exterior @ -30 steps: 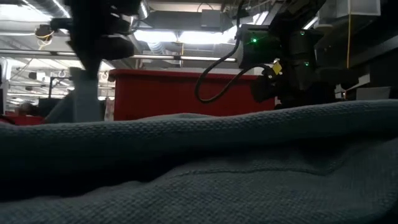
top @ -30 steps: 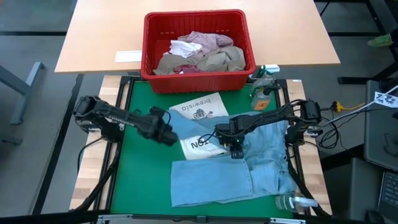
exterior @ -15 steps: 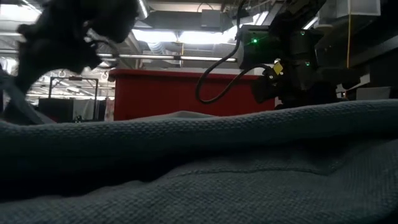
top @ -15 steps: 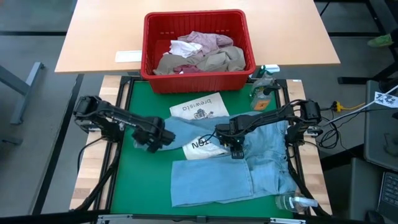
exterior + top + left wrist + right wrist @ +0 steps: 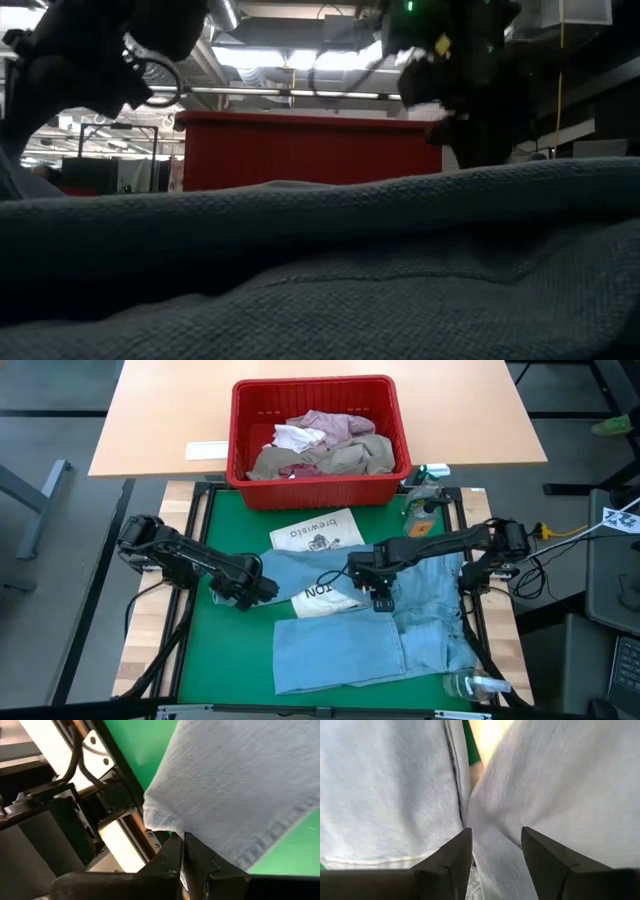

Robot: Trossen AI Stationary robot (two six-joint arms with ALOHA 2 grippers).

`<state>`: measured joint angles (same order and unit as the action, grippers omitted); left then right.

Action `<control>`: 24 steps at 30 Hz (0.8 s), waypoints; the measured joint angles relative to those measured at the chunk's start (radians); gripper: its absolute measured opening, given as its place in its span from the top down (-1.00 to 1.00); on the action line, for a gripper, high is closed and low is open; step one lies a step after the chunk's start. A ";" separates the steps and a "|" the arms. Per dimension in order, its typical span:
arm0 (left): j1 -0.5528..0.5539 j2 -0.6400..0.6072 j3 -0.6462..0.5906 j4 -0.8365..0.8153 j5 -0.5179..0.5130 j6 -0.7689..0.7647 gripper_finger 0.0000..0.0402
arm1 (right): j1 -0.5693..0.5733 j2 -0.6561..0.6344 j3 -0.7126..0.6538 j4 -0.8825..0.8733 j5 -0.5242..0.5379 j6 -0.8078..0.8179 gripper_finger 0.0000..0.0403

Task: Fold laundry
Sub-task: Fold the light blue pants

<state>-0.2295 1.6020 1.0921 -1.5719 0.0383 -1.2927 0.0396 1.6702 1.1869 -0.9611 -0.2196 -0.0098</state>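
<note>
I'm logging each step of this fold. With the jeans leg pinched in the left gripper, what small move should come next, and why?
Probably move the left gripper back right, toward the rest of the jeans: it is shut on the hem of the jeans, whose leg looks stretched out, while the open right gripper sits over the crotch.

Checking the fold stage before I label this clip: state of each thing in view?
jeans: spread on the green mat, one leg end pulled left over a printed sheet
left gripper: shut on the jeans' leg end
right gripper: open, over the middle of the jeans
red basket: on the wooden table, holding crumpled garments
printed sheet: flat on the mat, partly covered by denim
spray bottle: lying at the mat's near right corner
</note>
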 joint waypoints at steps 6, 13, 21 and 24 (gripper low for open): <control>0.000 0.000 0.078 0.000 -0.002 -0.010 0.98 | 0.000 -0.074 0.013 -0.026 0.154 0.005 0.15; -0.013 0.000 0.268 0.001 -0.090 -0.003 0.98 | -0.016 -0.076 -0.010 -0.026 0.316 0.027 0.15; -0.036 0.000 0.602 0.005 -0.401 0.032 0.98 | -0.063 -0.076 0.014 -0.029 0.277 -0.015 0.15; -0.036 0.000 0.689 0.044 -0.544 0.068 0.98 | -0.075 -0.076 0.050 -0.031 0.241 -0.043 0.15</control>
<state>-0.2653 1.6020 1.7812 -1.5274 -0.5060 -1.2251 -0.0350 1.5940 1.2369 -0.9918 0.0211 -0.0528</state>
